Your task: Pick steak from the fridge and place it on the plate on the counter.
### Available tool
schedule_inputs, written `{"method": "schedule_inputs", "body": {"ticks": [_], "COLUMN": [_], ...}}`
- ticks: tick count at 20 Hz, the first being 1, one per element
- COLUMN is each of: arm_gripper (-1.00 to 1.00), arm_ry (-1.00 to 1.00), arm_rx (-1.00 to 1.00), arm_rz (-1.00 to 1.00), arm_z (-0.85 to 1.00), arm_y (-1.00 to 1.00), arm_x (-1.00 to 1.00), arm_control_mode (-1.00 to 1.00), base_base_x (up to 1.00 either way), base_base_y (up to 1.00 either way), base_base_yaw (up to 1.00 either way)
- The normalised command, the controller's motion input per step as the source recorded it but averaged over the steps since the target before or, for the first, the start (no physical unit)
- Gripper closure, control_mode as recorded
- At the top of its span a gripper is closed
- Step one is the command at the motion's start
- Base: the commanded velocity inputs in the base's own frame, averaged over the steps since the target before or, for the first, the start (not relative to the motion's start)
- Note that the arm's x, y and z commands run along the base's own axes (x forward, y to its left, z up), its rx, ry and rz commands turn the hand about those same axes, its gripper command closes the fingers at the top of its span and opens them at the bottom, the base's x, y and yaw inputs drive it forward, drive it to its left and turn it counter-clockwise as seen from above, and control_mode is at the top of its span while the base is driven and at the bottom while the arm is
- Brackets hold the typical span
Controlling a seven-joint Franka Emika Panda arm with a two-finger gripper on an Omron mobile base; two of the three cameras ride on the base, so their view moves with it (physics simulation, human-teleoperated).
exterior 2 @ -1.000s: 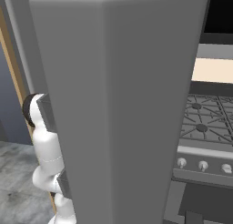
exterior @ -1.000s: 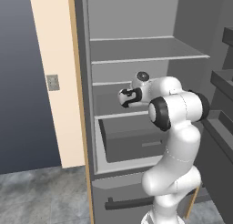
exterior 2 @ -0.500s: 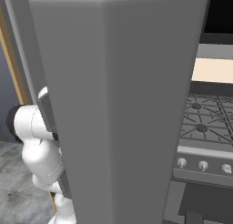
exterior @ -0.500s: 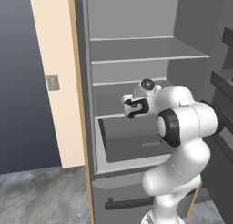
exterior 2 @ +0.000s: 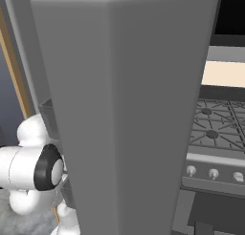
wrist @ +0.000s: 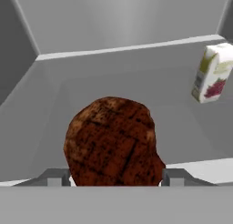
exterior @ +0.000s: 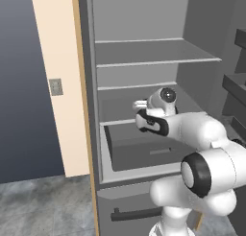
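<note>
In the hand view the steak (wrist: 111, 141), a dark red-brown seared lump, sits between my two fingertips, and my gripper (wrist: 113, 180) is shut on it above a pale grey shelf. In the left base view my gripper (exterior: 142, 110) reaches into the open fridge (exterior: 144, 53) at the middle shelf, just above the grey drawer (exterior: 139, 151); the hand hides the steak there. The plate and the counter are out of view.
A small white carton (wrist: 211, 73) with a red and green label stands on the same shelf, to the right in the hand view. The open fridge door (exterior 2: 129, 110) blocks the right base view, with a stove (exterior 2: 215, 129) beyond it. A dark handle bar (exterior: 137, 213) runs low on the fridge.
My elbow and forearm have swung to the right and lower. The hand has shifted slightly right and down at the middle shelf.
</note>
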Motion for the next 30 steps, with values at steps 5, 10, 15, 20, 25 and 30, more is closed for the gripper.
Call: {"method": "schedule_inputs", "body": {"ticks": [5,10,15,20,25,30], "arm_gripper": [1.00,1.00,1.00,1.00,1.00,1.00], "arm_ry": [0.00,0.20,0.35,0.19,-0.10,-0.13], "arm_rx": [0.08,0.00,-0.01,0.01,0.01,0.01], "arm_rz": [-0.06,-0.08,-0.06,-0.07,-0.01,0.00], "arm_z": [0.70,0.65,0.49,0.21,0.03,0.19], "arm_y": [-0.09,-0.16,-0.07,-0.01,0.10,0.15], "arm_x": [-0.72,-0.78,-0.79,-0.94,-1.00,-0.74], "arm_control_mode": [-1.00,-1.00,-1.00,-1.00,-1.00,-1.00], "base_base_x": [0.00,0.00,0.00,0.00,0.00,0.00], "base_base_y": [0.00,0.00,0.00,0.00,0.00,0.00], "base_base_yaw": [0.00,0.00,0.00,0.00,0.00,0.00]}}
